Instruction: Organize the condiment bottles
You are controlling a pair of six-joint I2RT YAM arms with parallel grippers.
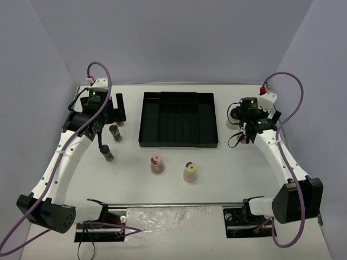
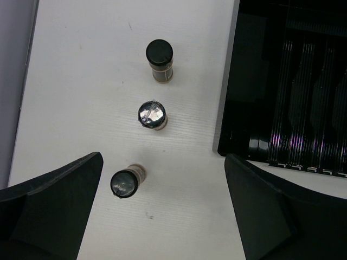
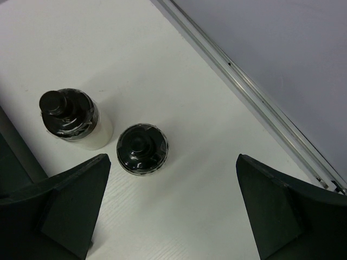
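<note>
- Pale lilac walls close in a white worktop (image 1: 227,179) on three sides.
- Toward the far-left corner, the left claw (image 2: 164,156) hangs above the worktop, jaws spread wide and gripping nothing.
- Below it, three small dark bottles stand in a loose line between the left edge and the tray, each apart from the next. They are a black-capped bottle (image 2: 159,60), a foil-topped bottle (image 2: 152,115) in the middle, and a dark-topped bottle (image 2: 128,181). In the wrist view the last one shows just beside one finger (image 2: 54,200) of the claw.
- At the middle of the far edge lies a black ribbed tray (image 1: 179,122).
- On the near side of the tray, around the middle of the worktop, a brownish pink-capped bottle (image 1: 156,163) stands upright.
- To its right, and apart from it, stands a pale yellow-capped bottle (image 1: 190,171), slightly closer to the near edge.
- Toward the far-right corner, the right claw (image 3: 172,157) hovers with its jaws wide, holding nothing.
- Under it, between the tray and the right edge, stand a white bottle (image 3: 100,132) with a black cap and a black-lidded bottle (image 3: 142,149). They are just beside each other; whether they touch I cannot tell.
- Along the right edge, where the worktop meets the wall, runs a metal rail (image 3: 260,103).
</note>
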